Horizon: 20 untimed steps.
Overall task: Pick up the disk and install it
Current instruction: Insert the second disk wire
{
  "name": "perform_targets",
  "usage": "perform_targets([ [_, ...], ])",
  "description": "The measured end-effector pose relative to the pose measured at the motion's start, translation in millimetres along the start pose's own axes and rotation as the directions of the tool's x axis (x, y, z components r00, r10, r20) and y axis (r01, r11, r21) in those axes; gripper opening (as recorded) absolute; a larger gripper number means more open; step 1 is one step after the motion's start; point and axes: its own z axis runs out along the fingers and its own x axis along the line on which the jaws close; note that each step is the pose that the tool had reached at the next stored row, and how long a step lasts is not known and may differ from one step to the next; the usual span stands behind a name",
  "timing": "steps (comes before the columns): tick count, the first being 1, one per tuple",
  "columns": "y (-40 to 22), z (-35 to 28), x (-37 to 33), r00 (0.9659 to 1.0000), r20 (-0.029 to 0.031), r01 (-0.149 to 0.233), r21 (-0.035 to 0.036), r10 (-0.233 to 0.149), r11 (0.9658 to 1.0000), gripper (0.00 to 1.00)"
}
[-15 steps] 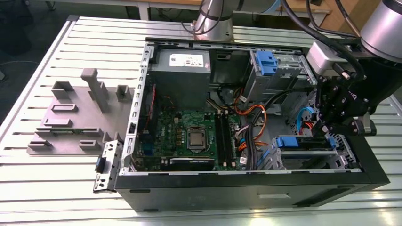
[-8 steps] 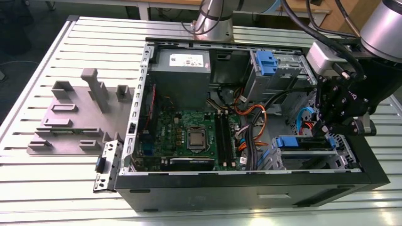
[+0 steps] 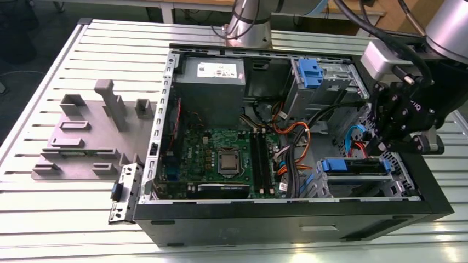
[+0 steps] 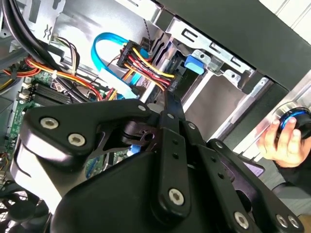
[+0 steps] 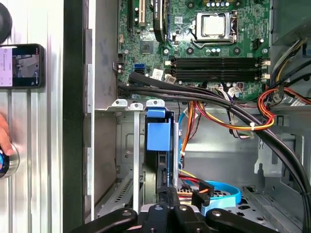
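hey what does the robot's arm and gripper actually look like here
The arm is a silver-grey metal tube with a pale grey block at its wrist and thick black cables running along it. The gripper is matte black, built from flat linkage plates joined by round silver screws, clearest in the second wrist view.

Power supply sticker (image 3: 217,69): a white label sat on the grey box, upper middle of the exterior view; its print could not be read.
Phone screen (image 5: 17,65): lit, upper left of the first wrist view; its writing was too small to make out.
Motherboard (image 5: 194,43): markings showed, none legible.
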Motion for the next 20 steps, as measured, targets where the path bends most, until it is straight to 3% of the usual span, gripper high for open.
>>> perform_targets([
  [5, -0.1, -4.9, 0.4, 1.0000, 0.0000, 0.000, 0.0000, 0.000, 1.0000, 0.11],
  [14, -0.1, -5.3, 0.4, 1.0000, 0.0001, 0.000, 0.0000, 0.000, 1.0000, 0.11],
  [20, 8.7, -5.4, 0.6, 1.0000, 0.0000, 0.000, -0.0001, 0.000, 1.0000, 0.11],
])
